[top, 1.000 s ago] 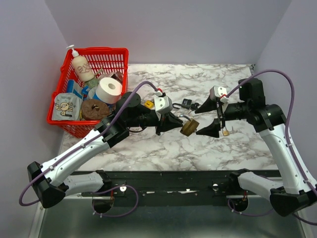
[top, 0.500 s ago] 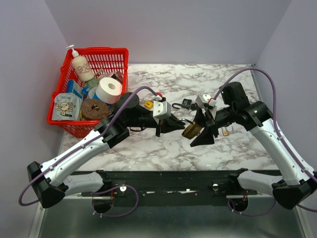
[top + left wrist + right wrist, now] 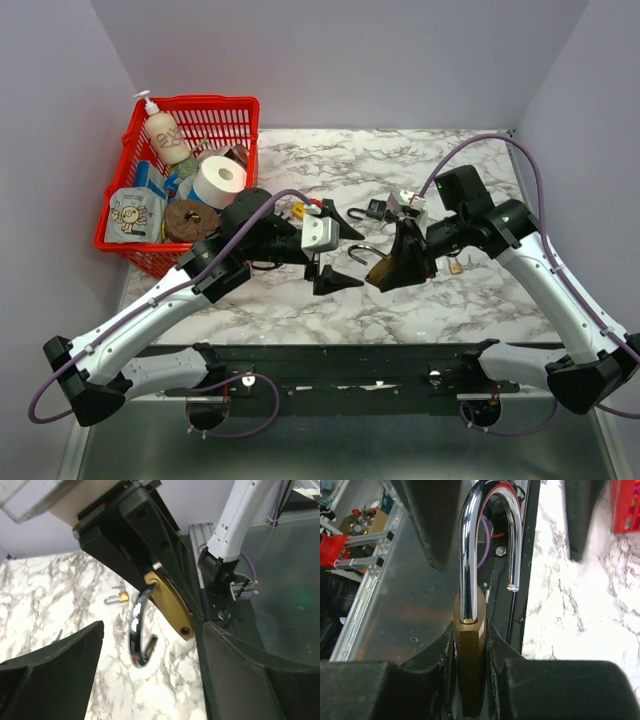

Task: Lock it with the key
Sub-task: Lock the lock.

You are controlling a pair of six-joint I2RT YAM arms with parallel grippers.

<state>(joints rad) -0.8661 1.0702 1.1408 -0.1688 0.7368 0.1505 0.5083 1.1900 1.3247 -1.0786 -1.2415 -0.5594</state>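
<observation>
A brass padlock with its steel shackle swung open hangs above the marble table. My right gripper is shut on the brass body, and the shackle stands free above the jaws. My left gripper is open just left of the padlock, its fingers apart on either side of the shackle without touching the lock body. A smaller padlock lies on the table right of the right gripper; the left wrist view shows it beyond the held padlock.
A red basket of toiletries and a paper roll stands at the back left. A small black item and a yellow one lie on the table behind the grippers. Both arms meet at the table's middle.
The right gripper moved left to the padlock and closed on its body. The left gripper, which had held the padlock, opened wide and let go.
</observation>
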